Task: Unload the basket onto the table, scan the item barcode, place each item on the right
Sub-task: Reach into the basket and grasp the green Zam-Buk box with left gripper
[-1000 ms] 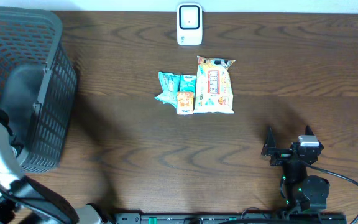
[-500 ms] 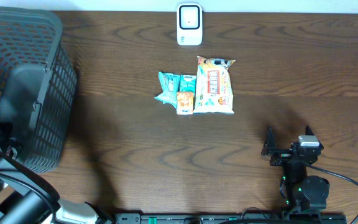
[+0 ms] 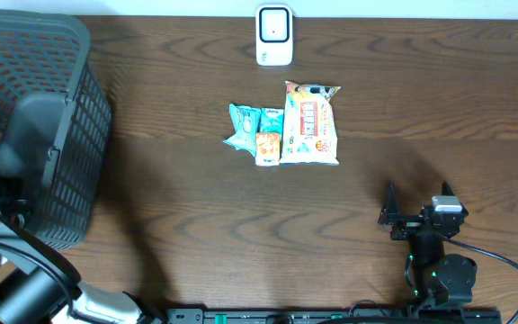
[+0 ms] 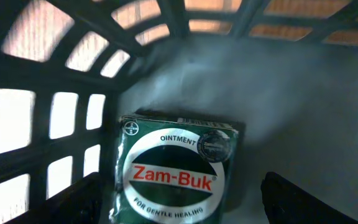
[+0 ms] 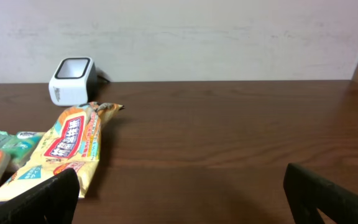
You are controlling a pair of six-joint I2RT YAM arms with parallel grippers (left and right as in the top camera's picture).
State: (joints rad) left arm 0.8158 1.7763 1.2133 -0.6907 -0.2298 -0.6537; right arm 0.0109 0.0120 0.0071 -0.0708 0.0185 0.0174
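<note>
The Zam-Buk ointment box (image 4: 178, 163) lies label-up on the floor of the basket (image 3: 70, 117) at the table's left. It is straight ahead of the left gripper (image 4: 182, 186), framed by its spread, empty fingers. The right gripper (image 3: 418, 196), also spread wide, sits well apart at near right.

A white scanner (image 3: 274, 34) stands at the far edge of the dark table (image 3: 439, 90), 3 snack packets (image 3: 310, 126) side by side mid-table; grey basket (image 3: 72, 153) left, right gripper (image 3: 417, 200) spread wide.
</note>
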